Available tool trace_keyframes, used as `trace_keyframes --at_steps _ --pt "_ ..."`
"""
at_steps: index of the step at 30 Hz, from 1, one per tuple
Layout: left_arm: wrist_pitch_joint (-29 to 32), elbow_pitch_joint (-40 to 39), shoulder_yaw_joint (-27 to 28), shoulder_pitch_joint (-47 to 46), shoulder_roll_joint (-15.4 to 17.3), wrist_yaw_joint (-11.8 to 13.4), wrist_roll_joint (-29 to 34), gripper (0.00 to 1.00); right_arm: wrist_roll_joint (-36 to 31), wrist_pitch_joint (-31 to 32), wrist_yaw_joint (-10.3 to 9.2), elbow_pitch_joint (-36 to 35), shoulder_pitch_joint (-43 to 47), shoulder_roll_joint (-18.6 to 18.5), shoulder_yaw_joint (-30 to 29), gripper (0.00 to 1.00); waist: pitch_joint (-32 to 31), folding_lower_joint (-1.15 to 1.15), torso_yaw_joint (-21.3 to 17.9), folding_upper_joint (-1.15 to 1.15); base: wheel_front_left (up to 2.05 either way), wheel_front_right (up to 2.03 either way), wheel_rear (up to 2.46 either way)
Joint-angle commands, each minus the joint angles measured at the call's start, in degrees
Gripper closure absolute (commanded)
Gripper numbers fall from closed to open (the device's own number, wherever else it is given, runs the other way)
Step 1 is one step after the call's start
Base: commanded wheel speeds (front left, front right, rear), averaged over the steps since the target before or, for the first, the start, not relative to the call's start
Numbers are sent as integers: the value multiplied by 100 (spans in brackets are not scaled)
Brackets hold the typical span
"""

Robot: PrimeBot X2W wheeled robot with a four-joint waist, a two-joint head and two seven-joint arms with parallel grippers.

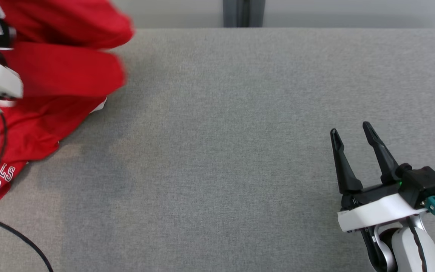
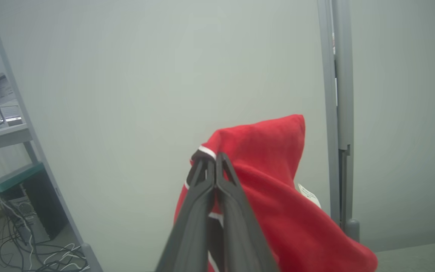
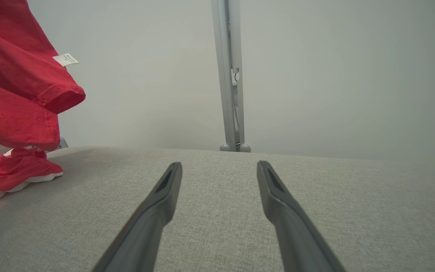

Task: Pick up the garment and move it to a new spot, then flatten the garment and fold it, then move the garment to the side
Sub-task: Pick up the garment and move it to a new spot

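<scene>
Head view: the red garment (image 1: 59, 71) is hanging at the far left of the table (image 1: 217, 151), with another red garment lying bunched on the grey top.
Left gripper (image 2: 214, 160): the jaws are pinching a white-trimmed edge of the garment, holding it high so the cloth is draping free.
Right gripper (image 1: 349, 128): the jaws are standing wide and empty, low at the right, probably waiting to take a second corner.

Left gripper (image 2: 208, 160) is raised, fingers pinched together; right gripper (image 1: 349, 129) sits low (fingers spread wide).
</scene>
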Motion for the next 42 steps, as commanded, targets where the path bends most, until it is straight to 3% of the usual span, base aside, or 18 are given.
trace_keyframes --at_steps 1,9,18,24,33,34,35,36,42 --pt "50 -248 -19 182 -37 56 49 100 44 -25 1 -26 75 -45 -19 0 -144 0 -84 0 0 0 0" --pt "636 -2437 -652 1885 -542 290 74 100 155 1 1 -92 284 -45 -158 0 -362 0 -485 0 0 0 0" --pt "862 -3002 -1657 2525 -1106 111 81 100 281 -40 1 -103 319 -45 -230 0 -316 0 -1189 0 0 0 0" --pt "981 -2750 -2073 2311 -1365 58 136 100 377 -114 1 -51 330 -42 -249 0 -265 0 -1685 0 0 0 0" --pt "779 -1098 -2191 1963 -1645 -114 -167 100 506 -240 1 101 314 -44 -205 0 -144 0 -2091 0 0 0 0" --pt "748 -939 -2216 1927 -1663 -156 -207 59 518 -253 1 120 316 -44 -205 0 -145 0 -2101 0 0 0 0" --pt "671 -826 -2216 1907 -1678 -167 -253 4 526 -266 1 134 320 -42 -210 0 -150 0 -2105 0 0 0 0" --pt "580 -739 -2206 1871 -1690 -185 -288 0 526 -267 1 139 326 -42 -219 0 -151 0 -2105 0 0 0 0" --pt "149 -606 -2082 1797 -1720 -216 -435 0 501 -307 1 213 372 -44 -267 0 -261 0 -1994 0 0 0 0"
